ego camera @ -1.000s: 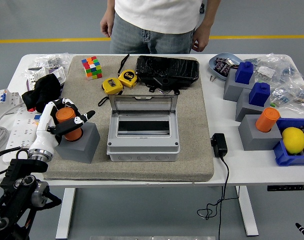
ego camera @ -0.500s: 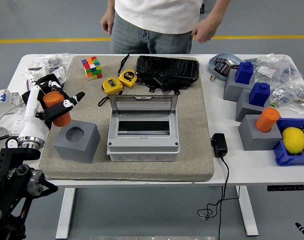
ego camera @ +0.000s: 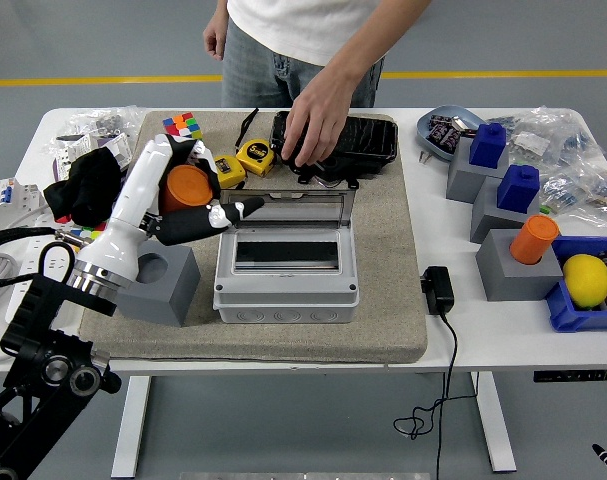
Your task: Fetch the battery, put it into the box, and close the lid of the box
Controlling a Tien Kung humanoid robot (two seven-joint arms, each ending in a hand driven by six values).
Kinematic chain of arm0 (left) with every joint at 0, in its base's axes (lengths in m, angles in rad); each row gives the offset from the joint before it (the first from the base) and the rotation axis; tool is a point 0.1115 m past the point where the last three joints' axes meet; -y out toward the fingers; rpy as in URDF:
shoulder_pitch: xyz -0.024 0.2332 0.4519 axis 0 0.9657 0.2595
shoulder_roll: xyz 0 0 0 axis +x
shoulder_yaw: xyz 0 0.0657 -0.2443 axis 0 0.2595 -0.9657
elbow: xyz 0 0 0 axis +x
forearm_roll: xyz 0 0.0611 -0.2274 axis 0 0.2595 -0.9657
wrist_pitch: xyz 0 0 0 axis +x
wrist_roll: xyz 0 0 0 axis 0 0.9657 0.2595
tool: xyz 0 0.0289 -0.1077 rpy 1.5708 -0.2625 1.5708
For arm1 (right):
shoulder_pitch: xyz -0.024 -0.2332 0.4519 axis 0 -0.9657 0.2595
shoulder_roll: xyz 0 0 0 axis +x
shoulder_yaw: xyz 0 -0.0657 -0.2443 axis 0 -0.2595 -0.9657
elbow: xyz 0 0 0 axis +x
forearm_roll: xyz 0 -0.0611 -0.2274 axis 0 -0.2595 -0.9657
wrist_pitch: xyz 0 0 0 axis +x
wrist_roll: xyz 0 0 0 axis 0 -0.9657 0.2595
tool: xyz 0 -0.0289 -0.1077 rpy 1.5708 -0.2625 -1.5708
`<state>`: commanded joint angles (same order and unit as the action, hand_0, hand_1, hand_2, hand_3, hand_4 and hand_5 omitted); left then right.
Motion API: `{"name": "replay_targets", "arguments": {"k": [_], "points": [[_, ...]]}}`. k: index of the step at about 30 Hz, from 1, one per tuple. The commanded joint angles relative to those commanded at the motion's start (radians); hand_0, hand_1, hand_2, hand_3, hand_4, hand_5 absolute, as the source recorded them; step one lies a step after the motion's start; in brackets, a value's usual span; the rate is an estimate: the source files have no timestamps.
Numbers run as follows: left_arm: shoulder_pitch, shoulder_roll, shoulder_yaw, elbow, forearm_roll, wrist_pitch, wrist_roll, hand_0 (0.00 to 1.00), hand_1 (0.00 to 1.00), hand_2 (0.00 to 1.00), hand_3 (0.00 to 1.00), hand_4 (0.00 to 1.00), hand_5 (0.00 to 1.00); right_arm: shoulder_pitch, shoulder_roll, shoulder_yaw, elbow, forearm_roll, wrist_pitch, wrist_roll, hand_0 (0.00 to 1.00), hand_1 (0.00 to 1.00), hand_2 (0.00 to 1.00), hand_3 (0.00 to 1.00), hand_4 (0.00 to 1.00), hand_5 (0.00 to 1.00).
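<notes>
While left hand (ego camera: 188,195) grips battery (ego camera: 186,187) | beside box (ego camera: 286,262) edge; lid up

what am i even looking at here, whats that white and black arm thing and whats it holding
This is one view from a camera high on a humanoid robot, looking down over its white table. The arm from the left ends in a five-fingered left hand, gripping an orange cylinder, the battery in this task. Beside it sits an open grey box with its lid raised, and an empty grey holder block. A person's hand reaches across onto a black case.
</notes>
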<state>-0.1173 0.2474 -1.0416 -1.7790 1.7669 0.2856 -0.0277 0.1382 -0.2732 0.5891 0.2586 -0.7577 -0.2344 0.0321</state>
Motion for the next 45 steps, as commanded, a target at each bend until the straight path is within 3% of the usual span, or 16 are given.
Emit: {"name": "replay_targets", "arguments": {"k": [7,13,16,23,34,45], "points": [[-0.063,0.021,0.193,0.0,0.079,0.002,0.007,0.018,0.002,0.002,0.002,0.998,0.642,0.006,-0.003,0.0,0.001,-0.002,0.0,-0.001,0.824,0.803,0.766,0.774,0.998,0.998],[-0.123,0.015,0.273,0.002,0.081,0.015,-0.003,0.018,0.002,0.002,0.002,0.998,0.653,0.009,-0.005,-0.005,0.001,-0.001,-0.001,-0.002,0.824,0.801,0.766,0.774,0.998,0.998],[-0.154,0.012,0.308,0.029,0.076,0.026,-0.011,0.018,0.002,0.002,0.002,0.998,0.653,0.01,-0.006,-0.007,0.001,0.0,-0.001,-0.002,0.824,0.801,0.766,0.774,0.998,0.998],[-0.238,-0.014,0.401,0.159,0.063,0.065,-0.046,0.018,0.002,0.002,0.002,0.998,0.656,0.013,-0.005,-0.012,0.0,0.0,-0.001,-0.004,0.824,0.801,0.766,0.773,0.998,0.998],[-0.34,-0.063,0.433,0.341,0.043,0.102,-0.08,0.019,0.002,0.002,0.002,0.983,0.652,0.017,-0.005,-0.021,0.0,0.004,-0.001,-0.004,0.823,0.801,0.766,0.773,0.998,0.998],[-0.399,-0.11,0.448,0.472,0.017,0.128,-0.103,0.019,0.002,0.002,0.002,0.975,0.649,0.02,-0.005,-0.028,0.0,0.006,0.0,-0.005,0.823,0.801,0.766,0.773,0.998,0.998]]}}
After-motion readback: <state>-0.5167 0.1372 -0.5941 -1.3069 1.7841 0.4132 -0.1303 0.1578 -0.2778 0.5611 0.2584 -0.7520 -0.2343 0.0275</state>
